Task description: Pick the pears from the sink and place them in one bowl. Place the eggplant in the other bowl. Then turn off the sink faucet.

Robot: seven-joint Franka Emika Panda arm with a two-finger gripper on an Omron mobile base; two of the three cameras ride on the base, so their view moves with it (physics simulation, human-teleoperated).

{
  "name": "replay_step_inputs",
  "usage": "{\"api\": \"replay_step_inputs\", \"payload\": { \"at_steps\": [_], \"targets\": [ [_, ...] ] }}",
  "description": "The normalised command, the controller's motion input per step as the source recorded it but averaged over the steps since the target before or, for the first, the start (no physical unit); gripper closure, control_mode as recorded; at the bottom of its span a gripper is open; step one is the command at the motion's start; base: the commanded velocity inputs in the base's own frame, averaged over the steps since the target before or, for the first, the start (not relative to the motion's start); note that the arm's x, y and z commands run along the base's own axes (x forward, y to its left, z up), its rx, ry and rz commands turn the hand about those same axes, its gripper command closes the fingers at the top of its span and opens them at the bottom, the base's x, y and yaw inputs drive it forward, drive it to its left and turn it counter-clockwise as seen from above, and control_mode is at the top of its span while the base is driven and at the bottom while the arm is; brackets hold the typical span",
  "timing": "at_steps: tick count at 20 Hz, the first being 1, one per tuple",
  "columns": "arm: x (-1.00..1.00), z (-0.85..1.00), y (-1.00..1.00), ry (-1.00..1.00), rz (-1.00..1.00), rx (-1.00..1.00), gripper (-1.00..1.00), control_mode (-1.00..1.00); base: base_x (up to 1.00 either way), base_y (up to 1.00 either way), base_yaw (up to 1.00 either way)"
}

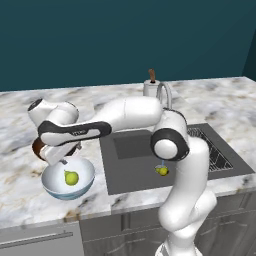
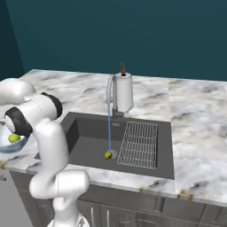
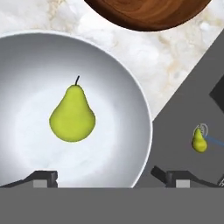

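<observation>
Hand (image 3: 105, 177) spread above pear (image 3: 72, 114) in white bowl (image 3: 131, 92); no writing.

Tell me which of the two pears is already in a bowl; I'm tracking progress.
The pear lying in the white bowl, just below the open gripper. The other pear sits in the sink by the drain.

Bowl (image 1: 52, 186) on counter (image 1: 20, 125) left of sink (image 1: 130, 172), one pear (image 1: 71, 177) inside it. Wooden bowl (image 3: 146, 13) on counter just behind, partly hidden by arm in left base view. Second pear (image 2: 107, 155) in sink by drain. Rack (image 2: 139, 144) at sink's right side. Faucet (image 2: 109, 95) behind sink, paper towel roll (image 2: 123, 92) just beside it.
</observation>
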Motion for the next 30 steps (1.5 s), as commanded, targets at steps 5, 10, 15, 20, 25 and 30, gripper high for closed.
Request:
{"api": "replay_step_inputs", "payload": {
  "at_steps": [5, 10, 15, 20, 25, 30],
  "targets": [
    [-0.33, 0.09, -1.0, -0.11, -0.1, 0.08, -1.0, -1.0, 0.0, 0.0, 0.0],
    [-0.39, -0.01, -1.0, -0.12, -0.26, 0.09, -1.0, -1.0, 0.0, 0.0, 0.0],
    [-0.17, 0.02, -1.0, 0.04, -0.2, 0.18, -1.0, -1.0, 0.0, 0.0, 0.0],
    [0.0, 0.01, -1.0, 0.25, -0.24, 0.13, -1.0, -1.0, 0.0, 0.0, 0.0],
    [0.03, 0.0, -1.0, 0.36, -0.26, 0.05, -1.0, -1.0, 0.0, 0.0, 0.0],
    [0.02, -0.05, -0.95, 0.34, -0.26, 0.0, -1.0, -1.0, 0.0, 0.0, 0.0]
  ]
}}
